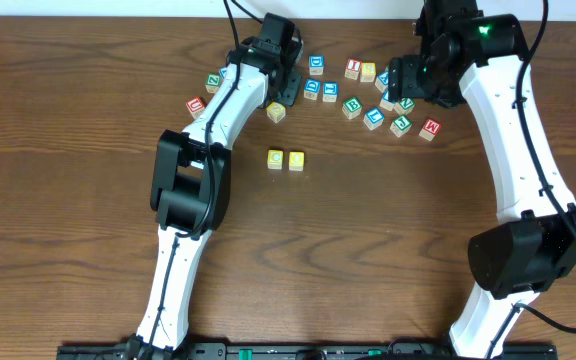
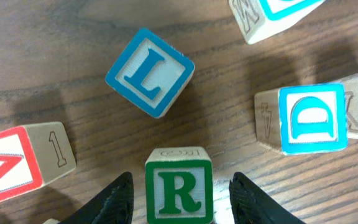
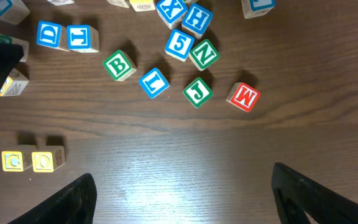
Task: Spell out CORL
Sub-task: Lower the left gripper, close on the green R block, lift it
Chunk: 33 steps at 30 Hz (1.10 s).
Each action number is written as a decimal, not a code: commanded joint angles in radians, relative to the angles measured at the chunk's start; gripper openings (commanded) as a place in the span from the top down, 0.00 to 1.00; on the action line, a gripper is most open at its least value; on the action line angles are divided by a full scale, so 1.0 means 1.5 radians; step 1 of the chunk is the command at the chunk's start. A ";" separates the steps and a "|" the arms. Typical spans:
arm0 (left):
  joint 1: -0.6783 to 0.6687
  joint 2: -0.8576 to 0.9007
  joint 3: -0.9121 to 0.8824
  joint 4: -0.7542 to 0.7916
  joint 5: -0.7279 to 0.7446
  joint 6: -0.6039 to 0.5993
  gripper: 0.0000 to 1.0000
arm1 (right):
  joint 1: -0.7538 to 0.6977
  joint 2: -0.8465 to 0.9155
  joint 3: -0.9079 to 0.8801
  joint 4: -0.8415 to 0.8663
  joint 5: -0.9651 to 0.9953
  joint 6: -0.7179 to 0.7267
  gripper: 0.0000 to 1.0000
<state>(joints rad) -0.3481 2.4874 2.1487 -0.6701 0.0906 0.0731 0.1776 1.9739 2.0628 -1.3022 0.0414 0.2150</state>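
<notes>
Dark wood-grain counter. Left gripper, fingers spread astride the green-framed "R" cube, gaps both sides; right gripper, fingers spread wide over bare wood. Blue-framed "L" cube just beyond the R. Yellow "C" cube and yellow "O" cube side by side, apart from the rest.

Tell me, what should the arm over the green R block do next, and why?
Probably close the left gripper on the green R cube. Its open fingers straddle it with a gap on each side, and two yellow cubes sit side by side mid-table, so R looks next.
</notes>
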 commanded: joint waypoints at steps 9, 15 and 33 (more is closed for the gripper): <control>0.002 0.026 -0.004 0.017 -0.026 -0.025 0.50 | -0.001 0.005 0.011 0.000 0.008 -0.010 0.16; 0.002 0.034 -0.004 0.014 -0.026 -0.025 0.50 | -0.001 0.005 0.011 0.001 0.022 -0.010 0.16; 0.002 0.012 -0.004 0.011 -0.026 -0.030 0.66 | -0.002 0.005 0.011 0.001 0.024 -0.010 0.15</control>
<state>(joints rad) -0.3481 2.5275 2.1487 -0.6476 0.0681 0.0303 0.1776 1.9739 2.0628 -1.3010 0.0639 0.2150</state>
